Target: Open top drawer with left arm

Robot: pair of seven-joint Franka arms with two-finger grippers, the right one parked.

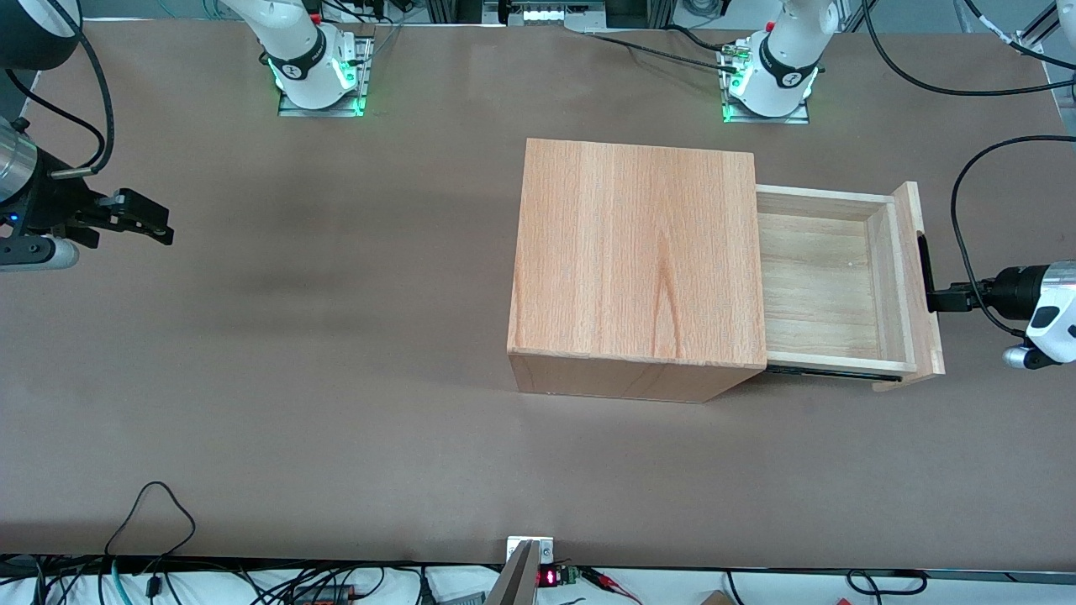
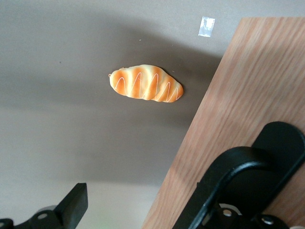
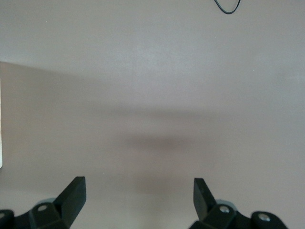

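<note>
Top drawer (image 1: 828, 286) stood pulled well out of cabinet (image 1: 639, 269), mid-height of front frame, toward working arm's end of table. We judged pull step approx. done. Next move, we reckoned: clear handle (image 1: 925, 273) & back left arm (image 1: 1038, 315) straight off w/o nudging front panel. Gripper (image 1: 940, 300) sat at handle. Jaws wide; one finger (image 2: 224, 186) by bar, contact unconfirmed; other in free air. Nothing clamped.
</note>
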